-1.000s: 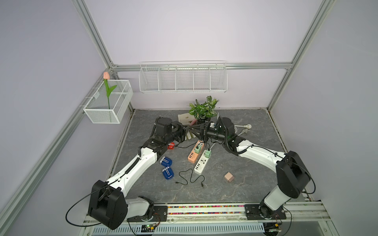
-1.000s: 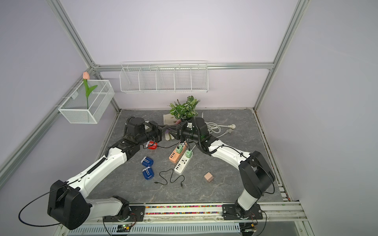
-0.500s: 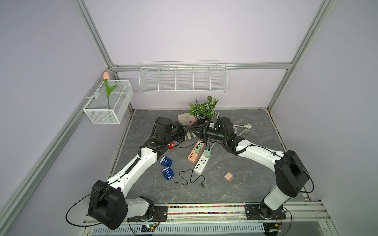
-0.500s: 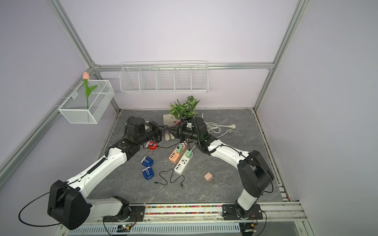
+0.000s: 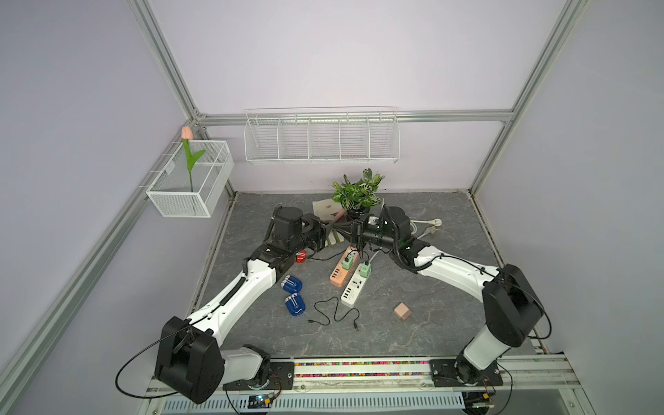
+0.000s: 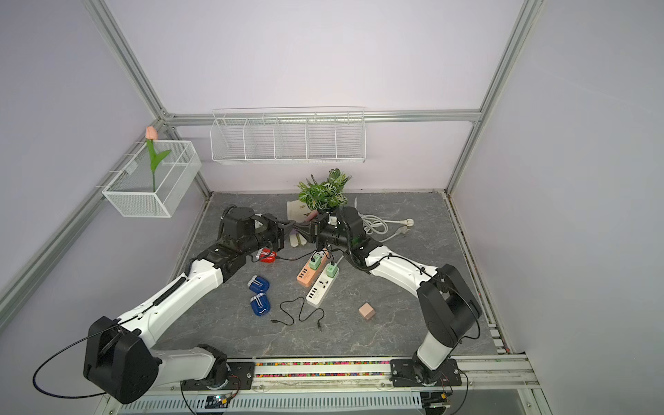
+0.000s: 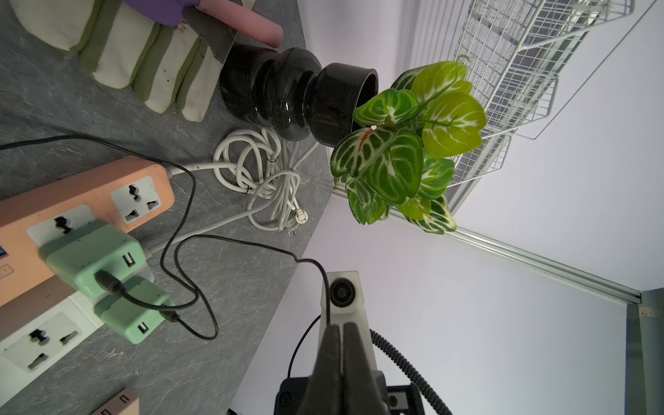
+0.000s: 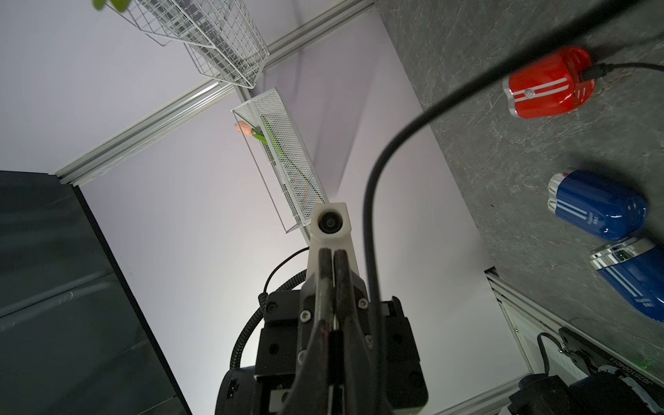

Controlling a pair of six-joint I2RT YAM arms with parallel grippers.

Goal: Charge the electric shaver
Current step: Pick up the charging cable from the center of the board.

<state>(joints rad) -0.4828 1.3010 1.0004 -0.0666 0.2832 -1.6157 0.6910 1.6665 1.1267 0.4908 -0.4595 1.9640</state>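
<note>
Standing in the wire basket (image 5: pixel 179 207) — a tulip (image 5: pixel 189 163); on the table — leafy plant (image 7: pixel 406 143) in black pot (image 7: pixel 287 97); left pincer (image 7: pixel 339 328) and right pincer (image 8: pixel 332 257) closed.

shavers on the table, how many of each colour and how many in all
red shaver: 1
blue shavers: 2
total: 3

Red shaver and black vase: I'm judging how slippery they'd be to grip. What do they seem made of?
Red shaver: likely glossy hard plastic, given its smooth sheen and moulded vent slots. Black vase: probably glazed ceramic, possibly glass, given mirror-like highlights on its curved body.
</note>
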